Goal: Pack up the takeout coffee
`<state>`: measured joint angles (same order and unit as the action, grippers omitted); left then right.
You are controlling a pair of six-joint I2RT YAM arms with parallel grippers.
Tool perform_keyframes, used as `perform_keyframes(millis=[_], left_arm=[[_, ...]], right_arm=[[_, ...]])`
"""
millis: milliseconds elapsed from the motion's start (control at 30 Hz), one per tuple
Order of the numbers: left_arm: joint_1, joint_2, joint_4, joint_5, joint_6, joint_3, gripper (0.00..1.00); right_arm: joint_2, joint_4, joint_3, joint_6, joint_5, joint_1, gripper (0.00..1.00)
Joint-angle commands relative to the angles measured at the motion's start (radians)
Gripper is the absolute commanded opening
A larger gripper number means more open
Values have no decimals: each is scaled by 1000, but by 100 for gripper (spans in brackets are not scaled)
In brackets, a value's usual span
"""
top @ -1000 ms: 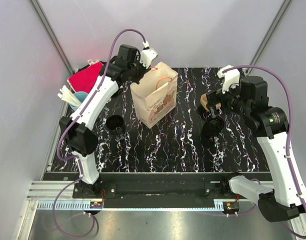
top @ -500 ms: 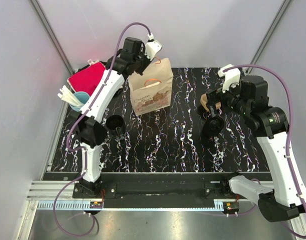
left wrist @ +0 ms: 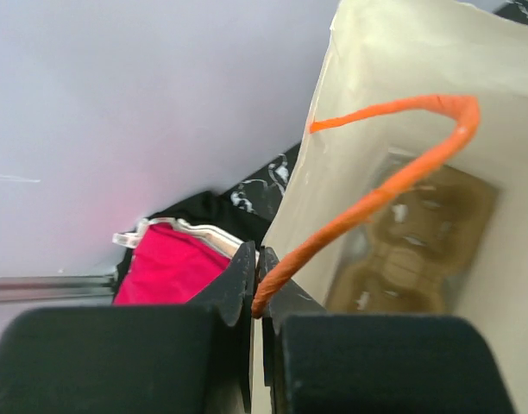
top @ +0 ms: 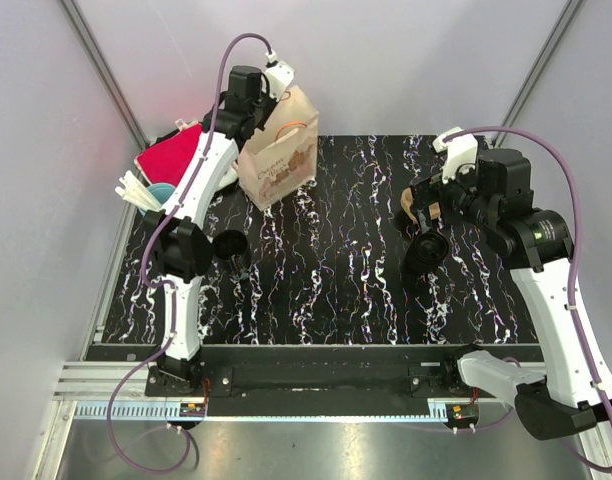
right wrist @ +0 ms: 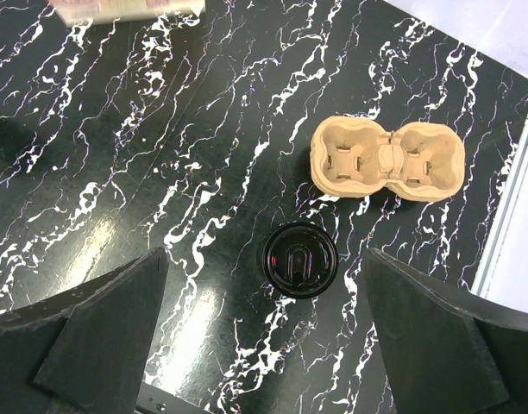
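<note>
A kraft paper bag [top: 276,158] hangs tilted at the table's back left. My left gripper [top: 269,108] is shut on its orange handle [left wrist: 393,177]. In the left wrist view the gripper [left wrist: 259,297] pinches the handle's end, and a cardboard cup carrier [left wrist: 415,233] lies inside the bag [left wrist: 402,60]. A second cardboard carrier [right wrist: 387,159] sits on the table at right. A black-lidded coffee cup [right wrist: 298,259] stands just in front of it [top: 426,250]. My right gripper [right wrist: 268,345] is open and empty, above that cup [top: 429,203]. Another black cup [top: 229,247] stands at left.
A red pouch [top: 171,155] and a blue cup of white sticks [top: 154,196] sit at the table's left edge. The red pouch also shows in the left wrist view [left wrist: 169,267]. The enclosure's back wall is close behind the bag.
My left gripper has carried the bag by its handle from the table's middle back toward the back left corner. The right arm has barely moved.
</note>
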<state>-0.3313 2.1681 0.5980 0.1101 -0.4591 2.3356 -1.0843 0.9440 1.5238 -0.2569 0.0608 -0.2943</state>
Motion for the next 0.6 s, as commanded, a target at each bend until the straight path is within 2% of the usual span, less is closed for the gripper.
perform_keyframes(millis=[0, 100, 133, 200, 233, 433, 567], left_arm=[[3, -4, -118, 62, 5, 47, 0], [15, -23, -132, 56, 25, 22, 35], [17, -33, -136, 54, 25, 10, 65], [15, -57, -152, 59, 23, -27, 90], [20, -63, -158, 62, 23, -36, 98], [66, -137, -146, 71, 71, -33, 99], [104, -296, -136, 4, 106, -90, 99]], right_arm=[[-11, -39, 29, 13, -18, 4, 100], [-16, -40, 30, 16, -15, 6, 100], [-16, -37, 30, 16, -15, 4, 100], [-16, -36, 29, 15, -13, 6, 100], [-14, -36, 27, 15, -13, 7, 100], [-5, -37, 6, 8, -6, 9, 100], [4, -40, -4, 1, 4, 9, 100]])
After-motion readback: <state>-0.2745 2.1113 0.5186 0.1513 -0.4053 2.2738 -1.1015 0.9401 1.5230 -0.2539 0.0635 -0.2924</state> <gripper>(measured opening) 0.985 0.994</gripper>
